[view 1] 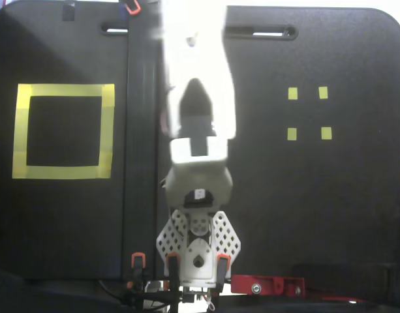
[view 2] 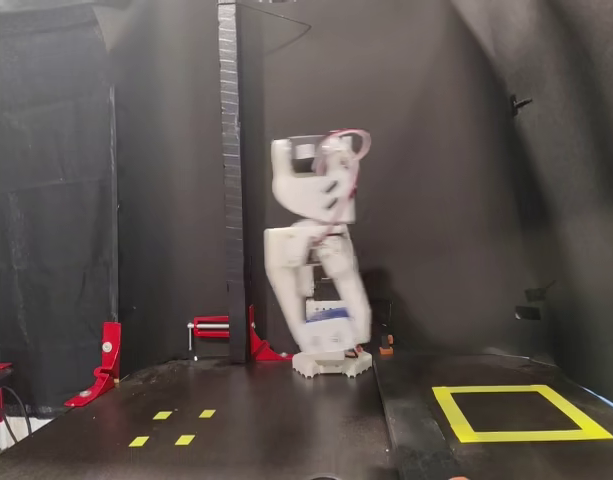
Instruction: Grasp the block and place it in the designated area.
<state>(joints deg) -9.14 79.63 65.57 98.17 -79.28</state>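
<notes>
My end effector (view 2: 331, 325) is gripping the block (view 2: 327, 314), whose blue is showing between my fingers, and is hanging clear above the surface (view 2: 286, 420) in front of my base (view 2: 331, 362). The designated area (view 2: 521, 412) is lying well apart to the right in this side fixed view, with four small yellow markers (view 2: 172, 426) lying to the left.

So two fixed cams on me. One hangs above the table (view 1: 330, 215) looking straight down, my base (view 1: 198, 251) at its bottom edge, close enough that my arm (view 1: 194, 72) blows out white. The other sits low out front, farther back I think, facing my base (view 2: 330, 362) and the dark backdrop. Both catch the yellow square (view 1: 62, 131) (view 2: 521, 412) and four small markers (view 1: 308, 113) (view 2: 173, 426).
</notes>
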